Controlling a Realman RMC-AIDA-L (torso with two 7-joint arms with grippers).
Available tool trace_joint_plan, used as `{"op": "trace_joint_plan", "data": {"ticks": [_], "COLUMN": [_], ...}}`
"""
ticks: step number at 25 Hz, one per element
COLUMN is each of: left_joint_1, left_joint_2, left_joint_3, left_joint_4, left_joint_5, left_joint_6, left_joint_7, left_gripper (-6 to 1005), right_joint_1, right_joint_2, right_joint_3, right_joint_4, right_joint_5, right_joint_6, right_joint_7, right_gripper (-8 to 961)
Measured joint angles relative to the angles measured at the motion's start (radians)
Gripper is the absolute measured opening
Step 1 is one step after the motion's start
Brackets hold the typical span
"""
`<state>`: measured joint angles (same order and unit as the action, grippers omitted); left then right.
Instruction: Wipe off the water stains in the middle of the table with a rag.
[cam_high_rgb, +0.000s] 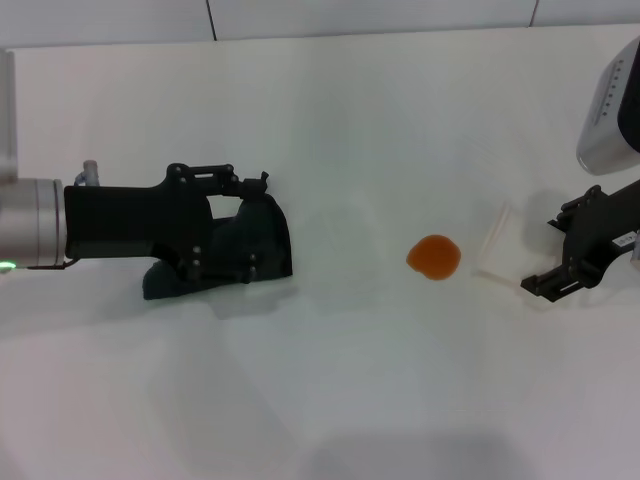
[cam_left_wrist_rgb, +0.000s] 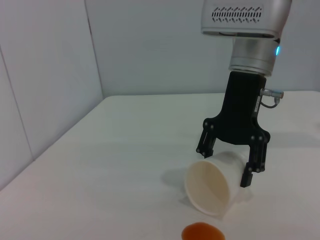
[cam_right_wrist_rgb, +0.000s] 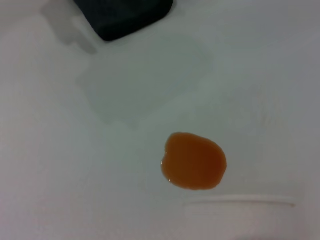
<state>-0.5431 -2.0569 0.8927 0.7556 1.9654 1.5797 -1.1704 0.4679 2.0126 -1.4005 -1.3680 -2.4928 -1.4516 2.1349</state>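
Observation:
The water stains are a single glossy orange blotch (cam_high_rgb: 434, 257) on the white table (cam_high_rgb: 320, 400), also showing in the right wrist view (cam_right_wrist_rgb: 194, 161) and at the edge of the left wrist view (cam_left_wrist_rgb: 202, 232). Left of it lies the dark green rag (cam_high_rgb: 270, 245) (cam_right_wrist_rgb: 125, 15). My left gripper (cam_high_rgb: 255, 228) hangs well above the rag, open. Just right of the blotch, my right gripper (cam_high_rgb: 545, 255) (cam_left_wrist_rgb: 232, 160) is open, its fingers straddling the base of a tipped cup.
A white paper cup (cam_high_rgb: 495, 245) (cam_left_wrist_rgb: 207, 187) lies on its side just right of the blotch, mouth toward it; its rim (cam_right_wrist_rgb: 240, 201) shows in the right wrist view. A pale wall stands behind the table's far edge.

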Motion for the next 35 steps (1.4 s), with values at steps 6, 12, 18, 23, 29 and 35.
{"op": "trace_joint_plan", "data": {"ticks": [6, 12, 18, 23, 29, 35], "left_joint_1": [0.002, 0.015, 0.023, 0.029, 0.034, 0.034], "left_joint_2": [0.002, 0.004, 0.004, 0.005, 0.004, 0.004], "left_joint_3": [0.000, -0.010, -0.026, -0.026, -0.043, -0.049], "left_joint_4": [0.001, -0.001, -0.004, -0.005, -0.005, -0.006], "left_joint_5": [-0.015, -0.021, -0.021, -0.022, -0.023, -0.024], "left_joint_6": [0.002, 0.004, 0.006, 0.007, 0.008, 0.020], "left_joint_7": [0.001, 0.001, 0.006, 0.012, 0.027, 0.039], "left_gripper": [730, 728, 726, 724, 722, 720], "right_joint_1": [-0.001, -0.017, -0.063, -0.112, -0.139, -0.141], "right_joint_2": [0.000, 0.000, -0.001, 0.000, -0.001, -0.001], "right_joint_3": [0.000, 0.012, 0.086, 0.115, 0.117, 0.128], "right_joint_4": [-0.014, -0.059, -0.085, -0.062, 0.012, 0.142], "right_joint_5": [0.007, 0.019, 0.106, 0.203, 0.339, 0.542], "right_joint_6": [-0.009, -0.001, 0.065, 0.170, 0.285, 0.369], "right_joint_7": [0.000, 0.003, -0.032, -0.102, -0.201, -0.365], "right_gripper": [783, 686, 661, 658, 658, 659]}}
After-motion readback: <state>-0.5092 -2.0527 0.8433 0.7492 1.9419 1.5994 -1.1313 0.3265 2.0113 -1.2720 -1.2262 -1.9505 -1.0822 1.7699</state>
